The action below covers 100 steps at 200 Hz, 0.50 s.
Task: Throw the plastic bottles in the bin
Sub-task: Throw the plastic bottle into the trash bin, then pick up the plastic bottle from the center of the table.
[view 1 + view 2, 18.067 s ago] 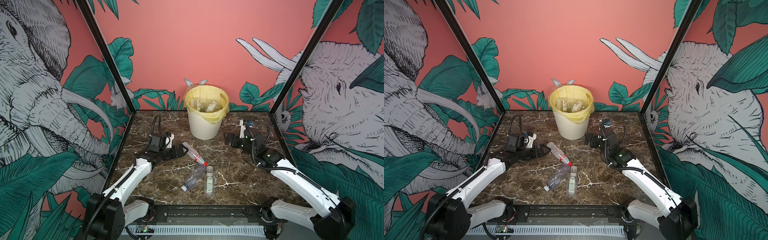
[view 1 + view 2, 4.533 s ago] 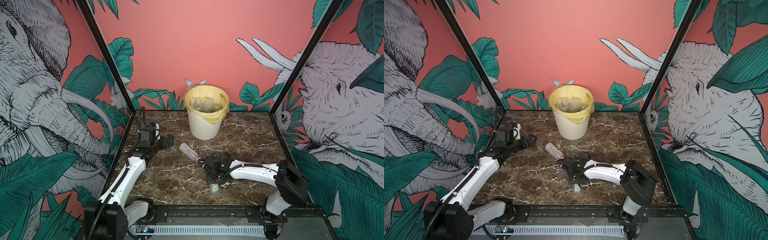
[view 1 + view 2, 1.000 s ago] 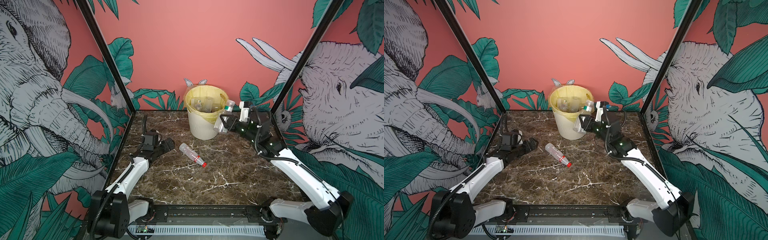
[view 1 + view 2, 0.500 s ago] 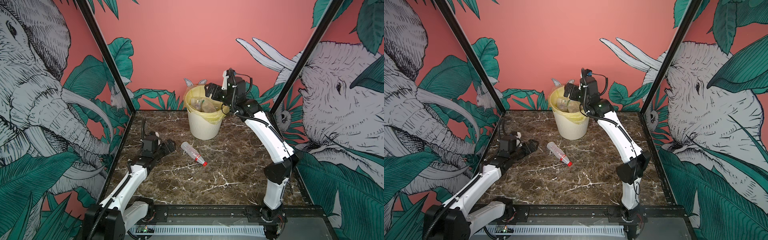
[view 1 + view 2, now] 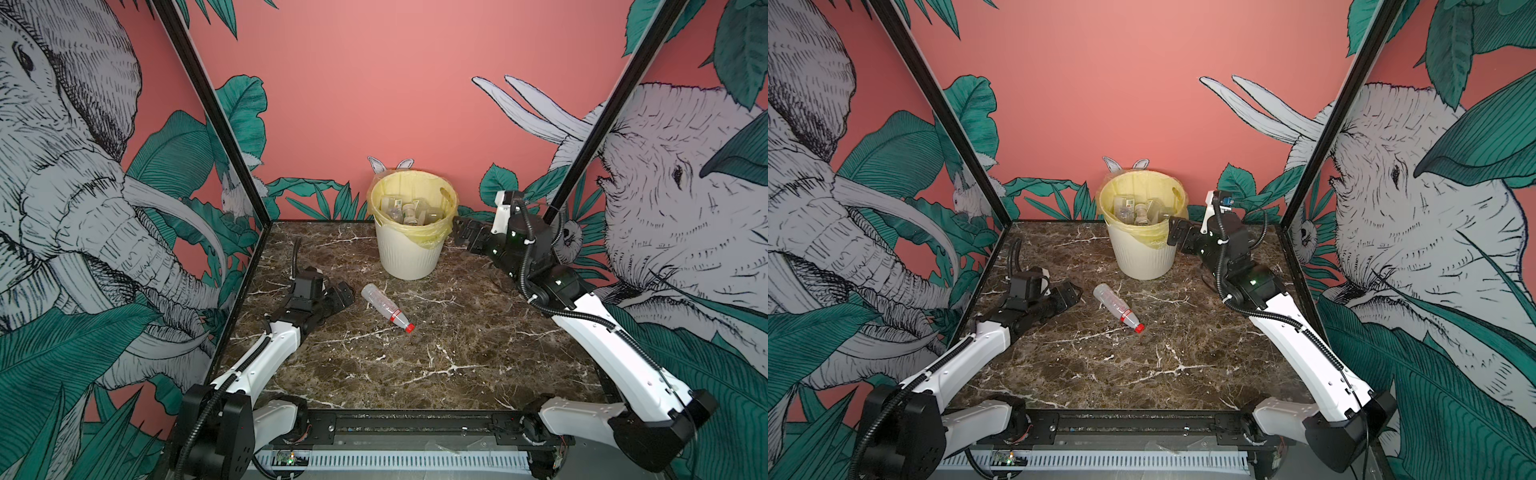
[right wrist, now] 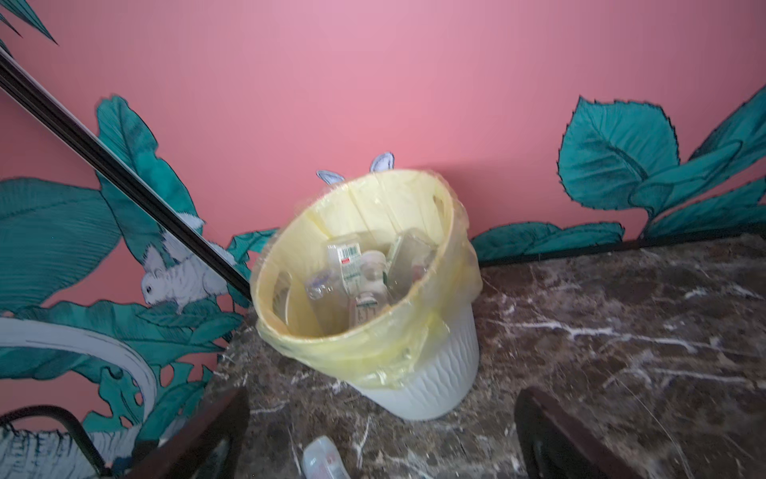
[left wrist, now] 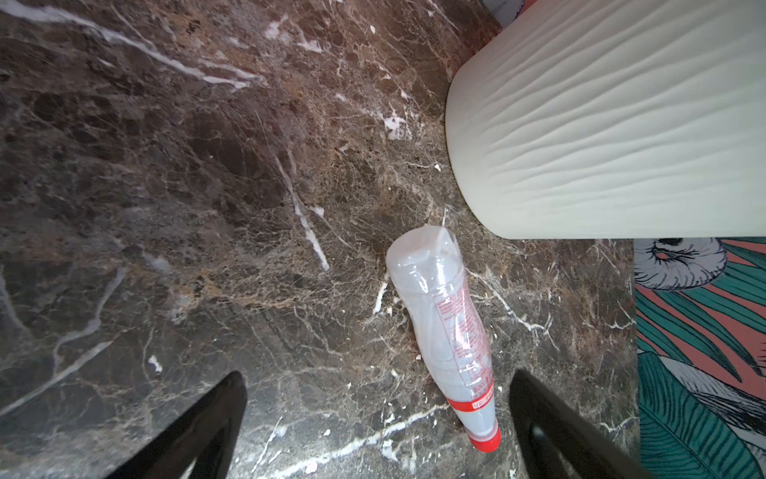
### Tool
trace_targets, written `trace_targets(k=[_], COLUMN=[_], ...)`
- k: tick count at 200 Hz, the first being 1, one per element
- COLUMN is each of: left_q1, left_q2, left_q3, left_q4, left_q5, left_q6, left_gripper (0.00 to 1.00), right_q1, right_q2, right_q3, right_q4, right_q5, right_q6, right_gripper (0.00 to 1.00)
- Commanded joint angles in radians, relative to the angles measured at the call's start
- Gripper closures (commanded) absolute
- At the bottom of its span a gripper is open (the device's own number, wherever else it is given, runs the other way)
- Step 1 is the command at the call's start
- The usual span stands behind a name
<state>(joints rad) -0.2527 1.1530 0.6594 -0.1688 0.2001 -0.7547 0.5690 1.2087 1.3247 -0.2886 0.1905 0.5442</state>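
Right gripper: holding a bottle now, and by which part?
Nothing held. The right gripper is open and empty beside the bin; the left gripper is open too, the red-capped bottle lying free on the table.

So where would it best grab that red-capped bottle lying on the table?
Across the labelled midsection of the red-capped bottle, from above, with the jaws straddling its length. It lies flat on the marble table, and the neck tapers toward the cap, so the straighter middle likely holds best.
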Motion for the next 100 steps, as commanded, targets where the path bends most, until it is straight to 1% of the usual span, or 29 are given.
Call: trace_targets(k=[1,45,100], left_q1=[-0.019,-0.052,-0.107], left_q2=[0.003,0.014,-0.006], left_q3=[0.011,0.025,0.043], left_q4=[0.028,0.015,-0.052], left_q5=[-0.012,-0.038,-0.132], left_q6=[-0.041,-0.087,-0.167], left_gripper=[0.01,0.01,0.01], right_q1=[0.000,-0.003,-0.004], right_q2=[-0.040,-0.119,-0.141], right_q3=[-0.093,-0.226,-0.313], right_q4=[0.007,0.011,-0.008], right_q5=[0.019,0.029,0.023], right_q6=[-0.014,0.005,0.045], right_gripper=[0.01,0.01,0.01])
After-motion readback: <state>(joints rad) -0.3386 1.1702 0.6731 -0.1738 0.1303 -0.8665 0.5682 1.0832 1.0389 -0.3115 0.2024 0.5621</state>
